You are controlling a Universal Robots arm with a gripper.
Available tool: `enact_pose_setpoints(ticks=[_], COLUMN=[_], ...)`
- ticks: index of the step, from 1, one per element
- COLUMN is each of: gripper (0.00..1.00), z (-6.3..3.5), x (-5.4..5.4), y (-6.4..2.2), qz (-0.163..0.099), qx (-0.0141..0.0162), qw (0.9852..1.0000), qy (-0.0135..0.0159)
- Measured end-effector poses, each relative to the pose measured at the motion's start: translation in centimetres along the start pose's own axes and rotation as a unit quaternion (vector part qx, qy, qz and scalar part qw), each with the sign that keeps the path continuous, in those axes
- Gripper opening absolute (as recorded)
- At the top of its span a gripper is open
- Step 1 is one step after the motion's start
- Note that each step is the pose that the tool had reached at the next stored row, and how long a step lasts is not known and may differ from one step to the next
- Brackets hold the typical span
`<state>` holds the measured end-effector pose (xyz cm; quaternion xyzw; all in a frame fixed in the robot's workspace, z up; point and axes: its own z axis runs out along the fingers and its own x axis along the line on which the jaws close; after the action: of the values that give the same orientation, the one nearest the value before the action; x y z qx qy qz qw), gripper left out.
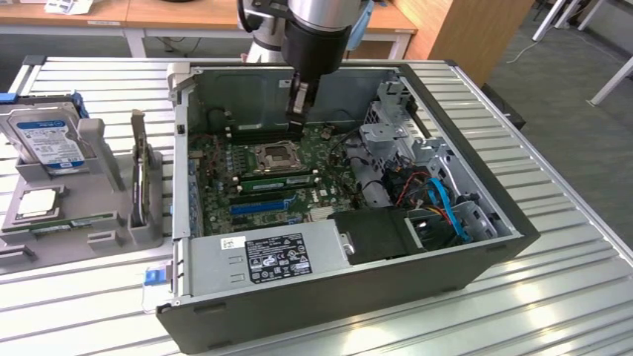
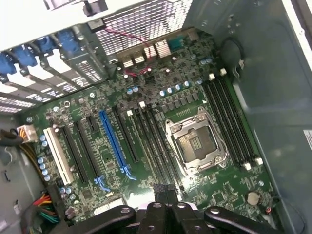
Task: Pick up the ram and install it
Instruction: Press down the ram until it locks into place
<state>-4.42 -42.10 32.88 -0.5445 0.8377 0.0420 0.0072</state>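
Looking into the open computer case [image 1: 346, 311], you have the gripper [image 1: 296, 130] hanging low over the motherboard [image 1: 213, 178], close to the CPU socket [image 1: 275, 156]. Its jaws are clenched tight together, and nothing green shows between them. In the wrist view the gripper [image 2: 165, 191] points down at the end of the dark memory slots [image 2: 156, 146] that run alongside the CPU socket [image 2: 195, 144].

The ram [image 1: 74, 223], as far as you can judge, is not with the arm at all. A narrow green stick lies flat in the grey fixture [image 1: 99, 241] on the bench, outside the case on the exterior view's left, well apart from the gripper. The dark expansion card [image 1: 138, 163] stands upright in the same fixture, between the stick and the case wall.

Your main risk is the clenched jaws coming down on the board. The tips are narrow, the slots are tightly packed, and the socket frame sits just beside them, so a small sideways error could put the tips on the socket or on a slot latch. A push with no stick in the jaws seats nothing and may scratch the board. The case walls also hem the arm in, so any sideways travel at this height could catch on the metal frame or the cables. If a stick is in fact hidden in the jaws, a tilted descent would jam it across the slot.
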Motion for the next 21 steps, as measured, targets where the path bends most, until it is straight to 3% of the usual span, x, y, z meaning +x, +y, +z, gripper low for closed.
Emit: enact_pose_setpoints(ticks=[9,21], gripper=[0.10,0.10], z=[0.00,0.00], x=[0.00,0.00], y=[0.01,0.00], qz=[0.040,0.089], qx=[-0.0001,-0.0068], qw=[0.9992,0.9960], qy=[-0.0011,0.0012])
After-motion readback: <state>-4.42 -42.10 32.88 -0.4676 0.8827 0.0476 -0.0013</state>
